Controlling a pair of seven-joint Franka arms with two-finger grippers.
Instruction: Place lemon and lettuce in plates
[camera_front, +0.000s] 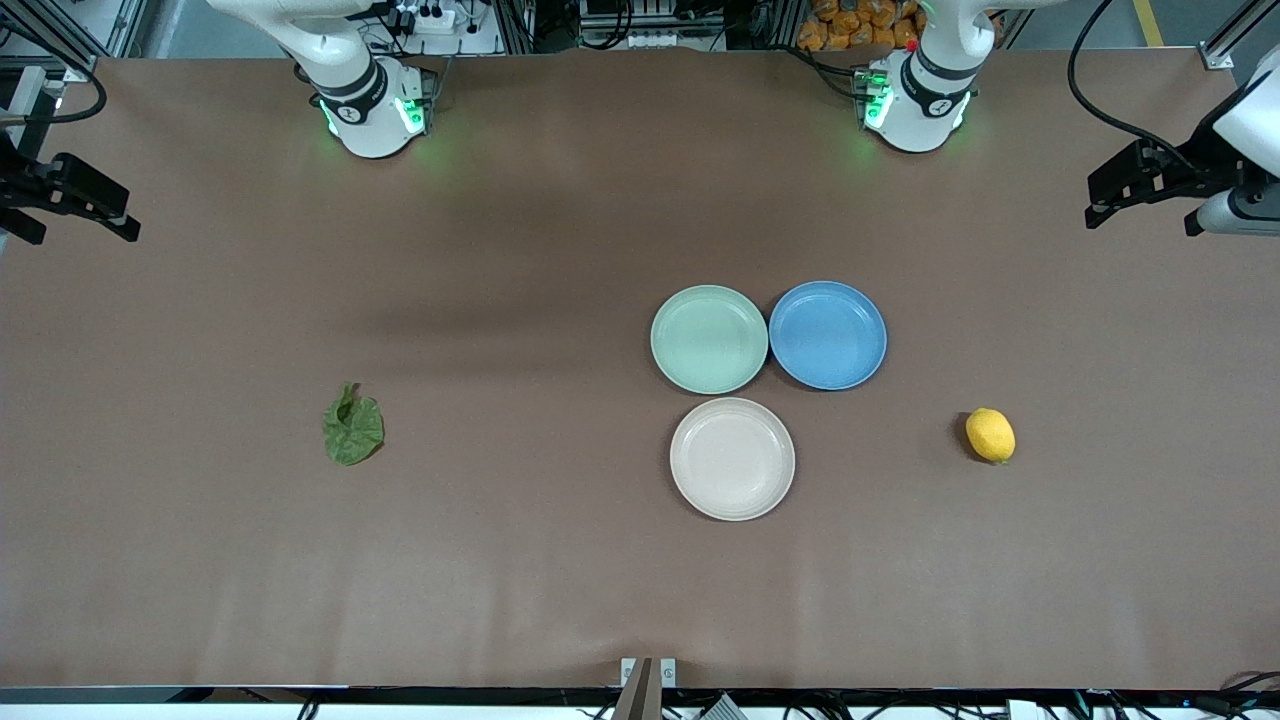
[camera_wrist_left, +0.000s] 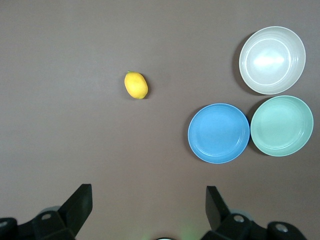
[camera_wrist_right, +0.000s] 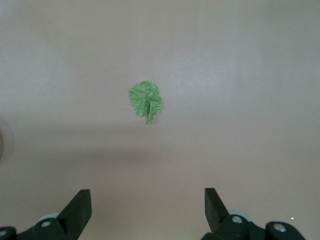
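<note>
The yellow lemon (camera_front: 990, 435) lies on the brown table toward the left arm's end; it also shows in the left wrist view (camera_wrist_left: 136, 85). The dark green lettuce (camera_front: 352, 428) lies toward the right arm's end and shows in the right wrist view (camera_wrist_right: 146, 100). The mint green plate (camera_front: 709, 339) and the beige plate (camera_front: 732, 459) sit empty mid-table, the beige one nearer the camera. My left gripper (camera_front: 1142, 222) (camera_wrist_left: 148, 192) is open and empty, high over its end of the table. My right gripper (camera_front: 85, 235) (camera_wrist_right: 147, 196) is open and empty, high over its end.
An empty blue plate (camera_front: 827, 335) sits beside the mint plate, toward the left arm's end, and touches it. The three plates also show in the left wrist view, the blue one (camera_wrist_left: 218, 133) closest to the lemon. Bare brown table lies around lemon and lettuce.
</note>
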